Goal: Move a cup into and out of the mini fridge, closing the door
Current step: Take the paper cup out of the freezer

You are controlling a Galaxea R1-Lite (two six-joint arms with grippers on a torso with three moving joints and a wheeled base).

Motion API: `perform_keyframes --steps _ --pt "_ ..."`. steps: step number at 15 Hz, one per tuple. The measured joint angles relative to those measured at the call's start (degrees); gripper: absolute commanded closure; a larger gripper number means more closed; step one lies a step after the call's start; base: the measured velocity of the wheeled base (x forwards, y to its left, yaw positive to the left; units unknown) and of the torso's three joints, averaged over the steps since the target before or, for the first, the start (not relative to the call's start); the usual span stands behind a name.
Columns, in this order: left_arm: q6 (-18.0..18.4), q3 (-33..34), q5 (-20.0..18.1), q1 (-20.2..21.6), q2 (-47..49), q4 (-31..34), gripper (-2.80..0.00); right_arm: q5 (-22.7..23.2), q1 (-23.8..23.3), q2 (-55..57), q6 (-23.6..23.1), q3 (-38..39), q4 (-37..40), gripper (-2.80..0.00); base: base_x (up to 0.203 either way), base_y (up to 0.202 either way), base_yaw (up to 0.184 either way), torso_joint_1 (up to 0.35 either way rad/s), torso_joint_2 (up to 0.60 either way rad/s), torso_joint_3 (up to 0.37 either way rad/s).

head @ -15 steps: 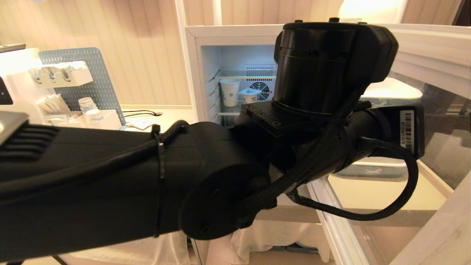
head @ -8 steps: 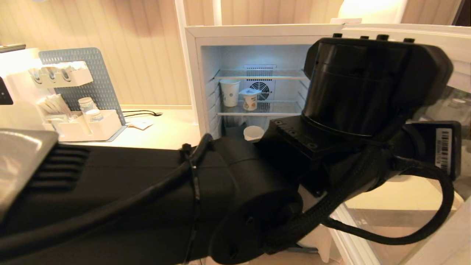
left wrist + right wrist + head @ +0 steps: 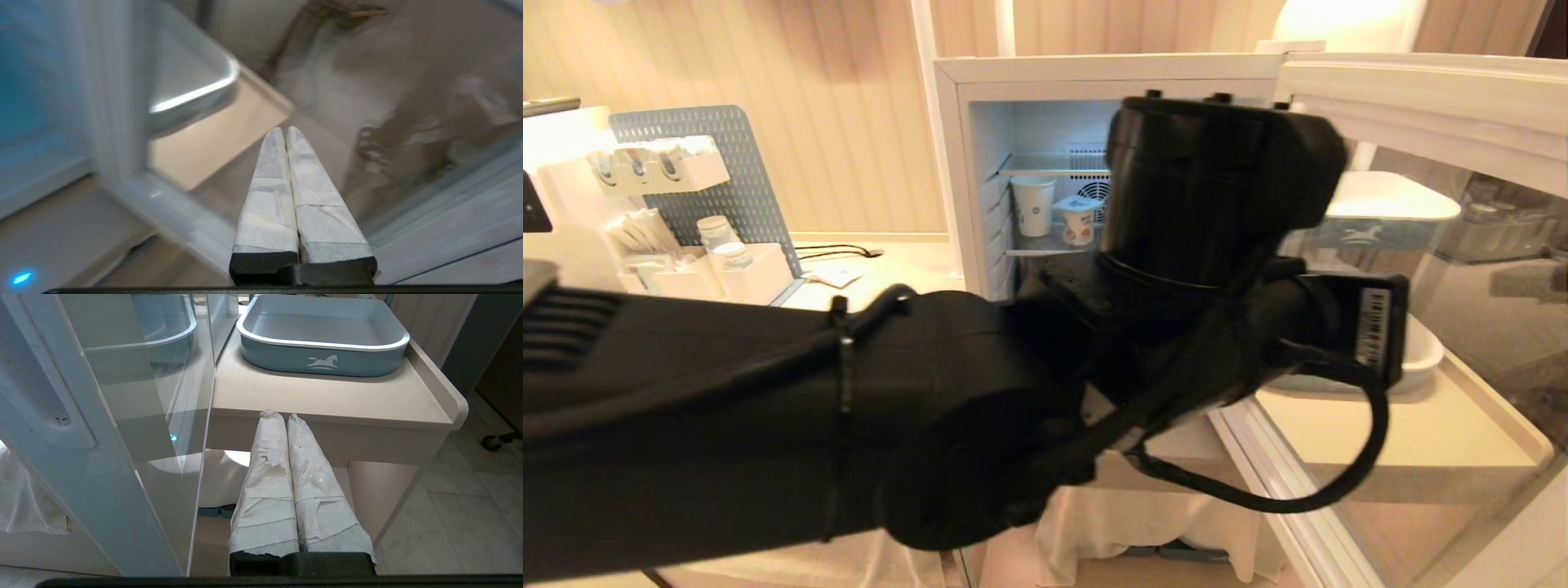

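I see the cup (image 3: 1032,207) upright on the mini fridge (image 3: 964,163) middle shelf, beside a small tub (image 3: 1077,220). The door (image 3: 1437,106) stands open. My left hand (image 3: 284,130) is pinched together, empty, near the door glass; right hand (image 3: 282,415) likewise closed, empty, in front of the bench (image 3: 327,400)

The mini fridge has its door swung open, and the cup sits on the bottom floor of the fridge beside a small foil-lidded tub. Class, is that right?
Not quite. The head view shows the cup standing on a glass shelf, not on the bottom floor. The rest holds: the mini fridge has its door swung open, and the small foil-lidded tub sits beside the cup.
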Motion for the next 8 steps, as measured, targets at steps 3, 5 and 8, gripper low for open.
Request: perform_keyframes --steps 3,5,8 --pt "2.51 9.33 -1.06 9.45 -8.07 2.7 0.0 0.0 0.0 0.0 -0.01 0.0 0.0 0.0 0.0 0.0 0.0 0.0 0.0 0.0" --pt "4.36 14.14 -2.34 18.35 -14.72 8.97 0.0 0.0 0.0 0.0 -0.01 0.0 0.0 0.0 0.0 0.0 0.0 0.0 0.0 0.0" --pt "6.47 20.13 -5.94 29.63 -26.95 22.35 0.0 0.02 0.0 0.0 -0.01 -0.02 0.0 0.0 0.0 0.0 0.0 0.0 0.0 0.0"
